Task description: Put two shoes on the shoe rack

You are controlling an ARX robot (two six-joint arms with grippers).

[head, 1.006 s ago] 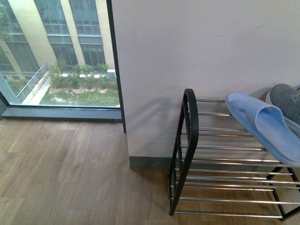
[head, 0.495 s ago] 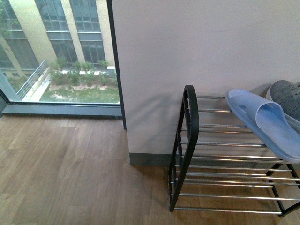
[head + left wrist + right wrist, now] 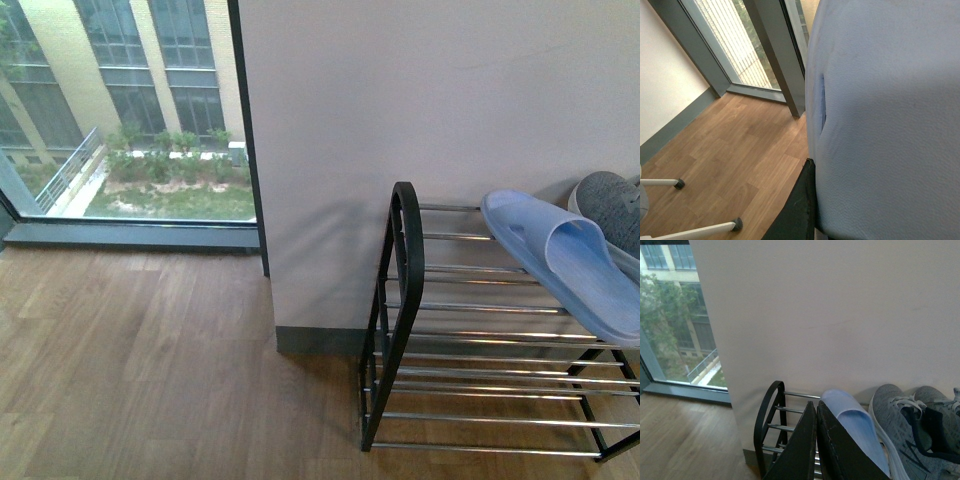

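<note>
In the front view, the shoe rack (image 3: 405,300) is standing on the wooden floor (image 3: 150,370) against the white wall (image 3: 430,110), its black end frame with the rounded top corner facing the window (image 3: 120,110). A light blue slipper (image 3: 560,260) is lying across the rack's top chrome bars, sloping down toward the near side. Just beyond it, at the right edge of the picture, the toe of a grey knit sneaker (image 3: 610,210) is resting on the top tier. Neither arm is showing here.

In the left wrist view, pale blue textured material (image 3: 885,125) is filling most of the picture, very close to the lens. A dark finger of the left gripper (image 3: 797,210) is lying right against its edge, and the gripper is closed. The wooden floor, a window frame and the white legs of a chair (image 3: 690,230) are showing behind.

In the right wrist view, the right gripper (image 3: 816,450) is showing two dark fingers pressed together with only a thin slit between them and nothing held. Beyond them the blue slipper is lying on the rack's top tier, and both grey sneakers (image 3: 912,430) are sitting side by side just beside it, against the wall.
</note>
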